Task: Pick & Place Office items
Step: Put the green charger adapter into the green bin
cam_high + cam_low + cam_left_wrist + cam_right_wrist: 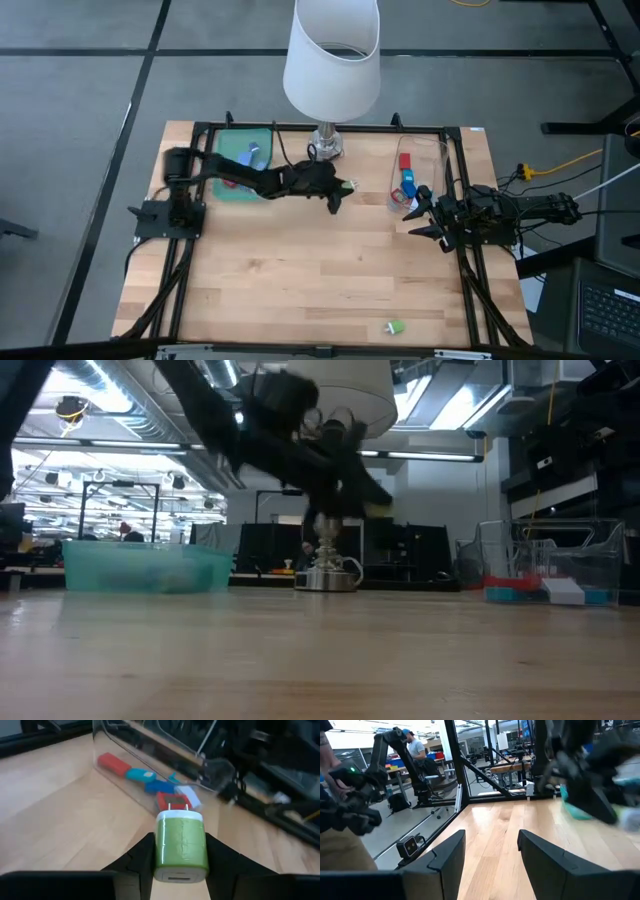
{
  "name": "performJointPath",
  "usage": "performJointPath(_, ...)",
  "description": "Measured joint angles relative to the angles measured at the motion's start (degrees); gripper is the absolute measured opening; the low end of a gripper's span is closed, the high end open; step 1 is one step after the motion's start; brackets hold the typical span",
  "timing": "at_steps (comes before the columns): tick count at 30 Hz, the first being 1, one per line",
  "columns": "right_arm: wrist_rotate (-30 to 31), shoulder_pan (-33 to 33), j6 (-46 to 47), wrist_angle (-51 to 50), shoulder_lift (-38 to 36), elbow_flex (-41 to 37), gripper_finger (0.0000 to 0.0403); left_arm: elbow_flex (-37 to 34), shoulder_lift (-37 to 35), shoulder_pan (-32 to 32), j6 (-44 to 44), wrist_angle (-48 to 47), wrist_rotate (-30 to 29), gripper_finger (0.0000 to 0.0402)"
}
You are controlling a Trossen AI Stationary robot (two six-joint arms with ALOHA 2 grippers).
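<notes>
From above, the left gripper (340, 190) hangs over the middle of the bench (300, 270), just in front of the lamp (331, 60), with a small pale green plug (349, 185) at its tip. The right gripper (420, 212) waits at the bench's right edge, beside the clear bin (440, 155), which holds red and blue items (405, 178). A green tray (225, 140) sits at the back left, partly covered by the left arm; a blue piece (252, 153) shows in it. One green item (395, 326) lies alone near the front edge.

At bench height, the left arm is a dark smear in front of the lamp base (328, 575), and its grip cannot be made out there. The tray (145, 568) stands at the left, and the bin (560, 565) at the right with red, blue and white pieces (540, 592) on its floor.

The left wrist view shows the plug (181, 845) best: a rounded green block with white ends, two metal prongs on the far end and a slot on the near one. The two dark fingers (142, 857) pinch it from both sides, above the wood. Beyond it the bin (150, 750) holds a red piece, blue pieces and a white one (145, 772); its far wall is blurred.

In the right wrist view, that arm's fingers (447, 857) stand spread with nothing between them. The left arm is a blur at the edge, with a person and chairs in the room behind.
</notes>
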Motion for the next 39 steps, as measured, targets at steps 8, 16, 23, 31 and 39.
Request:
performJointPath(8, 0.0, 0.0, 0.0, 0.0, 0.0, 0.0, 0.0192, -0.1, -14.7, -5.2, 8.2, -31.6, -2.3, 0.0123)
performJointPath(16, 0.0, 0.0, 0.0, 0.0, 0.0, 0.0, 0.0192, 0.0, -29.7, -7.0, 8.0, -45.0, -8.1, 0.0123)
performJointPath(23, 0.0, 0.0, 0.0, 0.0, 0.0, 0.0, 0.0192, -1.9, -38.5, -4.2, 9.7, -62.8, -11.5, 0.0123)
performJointPath(31, 0.0, 0.0, -0.1, 0.0, 0.0, 0.0, 0.0192, -17.1, -51.9, -2.0, 0.3, -62.7, -12.3, 0.0123)
performJointPath(39, 2.3, 0.0, -9.8, 0.0, 0.0, 0.0, 0.0192, -26.6, -64.5, 1.3, -2.6, -65.4, -16.5, 0.0123)
